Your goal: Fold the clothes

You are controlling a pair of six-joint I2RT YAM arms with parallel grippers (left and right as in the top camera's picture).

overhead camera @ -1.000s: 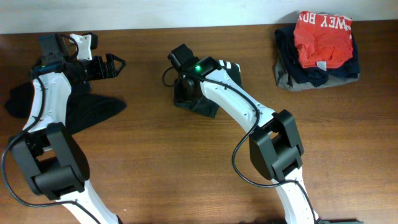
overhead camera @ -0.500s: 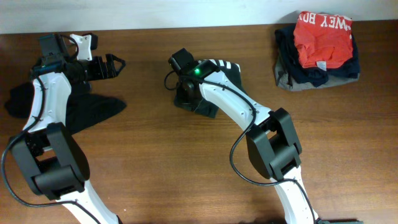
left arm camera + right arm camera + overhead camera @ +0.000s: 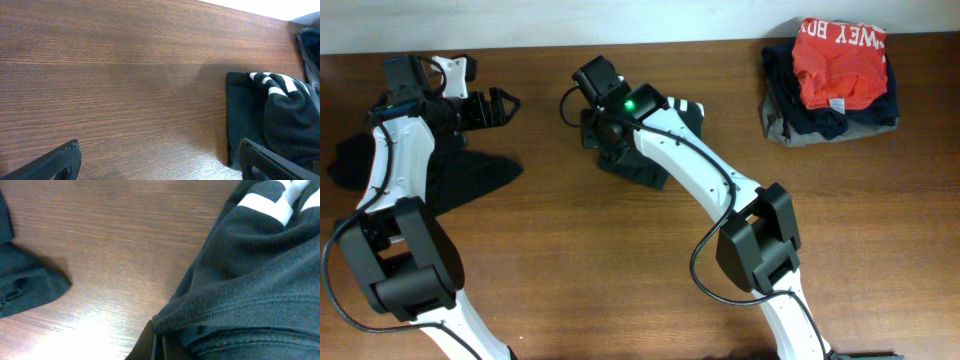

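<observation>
Lying crumpled at the left of the overhead frame: black shirt (image 3: 470, 180), unfolded, flat on the wooden bench (image 3: 570, 270), with the left arm crossing over it.

Upper left of the overhead frame: left end effector (image 3: 506, 104), up and to the right of the black shirt and apart from it. Its fingers are spread wide with nothing between them. The left wrist view shows a fingertip at each bottom corner and bare wood in the gap.

Upper centre of the overhead frame: dark shirt with white stripes (image 3: 250, 285), a bunched heap on the bench, well apart from the black shirt. The stripes (image 3: 265, 205) sit at its upper right end. It also shows at the right edge of the left wrist view.

Left end of that heap: right end effector (image 3: 594, 128), raised above the bench, lifting the cloth's edge. The right wrist view shows a stitched hem gathered at bottom centre. The jaws appear closed on it, mostly hidden by cloth.

Left edge of the right wrist view: a patch of dark cloth; I cannot tell which garment it belongs to.

Upper right corner of the overhead frame: folded pile (image 3: 785, 120), with an orange shirt with white lettering (image 3: 840, 65) on top and navy and grey layers beneath, well apart from both arms.
</observation>
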